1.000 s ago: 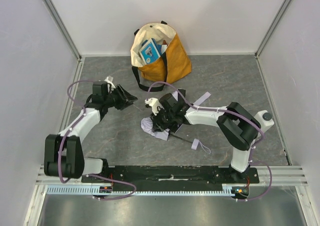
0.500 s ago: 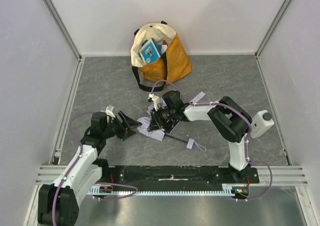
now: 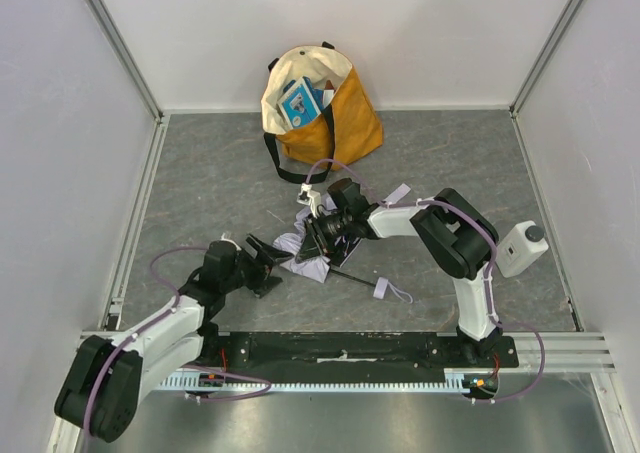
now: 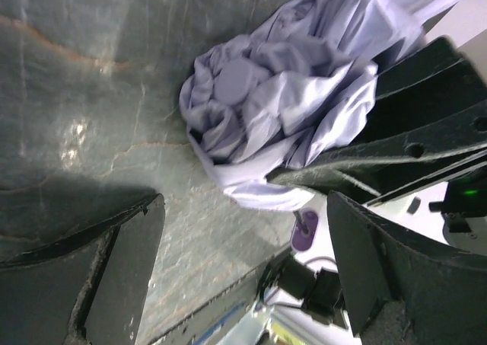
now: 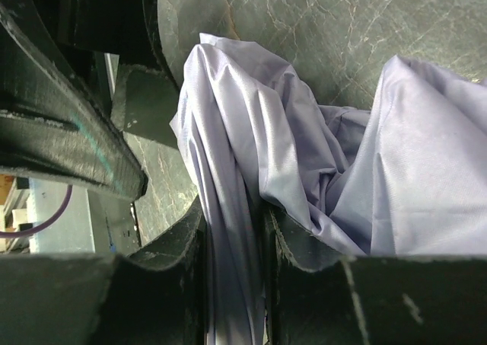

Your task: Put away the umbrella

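The umbrella (image 3: 303, 263) lies collapsed mid-table, a crumpled lavender-white canopy with a slim black shaft (image 3: 352, 276) running right to a small strap (image 3: 390, 291). My right gripper (image 3: 322, 237) is shut on a fold of the canopy; in the right wrist view the fabric (image 5: 304, 154) is pinched between the two fingers (image 5: 232, 273). My left gripper (image 3: 277, 262) sits just left of the canopy's bunched end, open, with nothing between its fingers. In the left wrist view the canopy (image 4: 266, 109) fills the space ahead of the open gripper (image 4: 243, 253).
A mustard-and-cream tote bag (image 3: 345, 123) stands at the back centre, mouth open, with blue items inside and a black strap on the table. White walls enclose the grey table on three sides. The arms' base rail runs along the near edge.
My left arm swung back toward the near edge and came in beside the umbrella's left end, its jaws opening wide. The right gripper stayed shut on the canopy, shifting slightly back and left.
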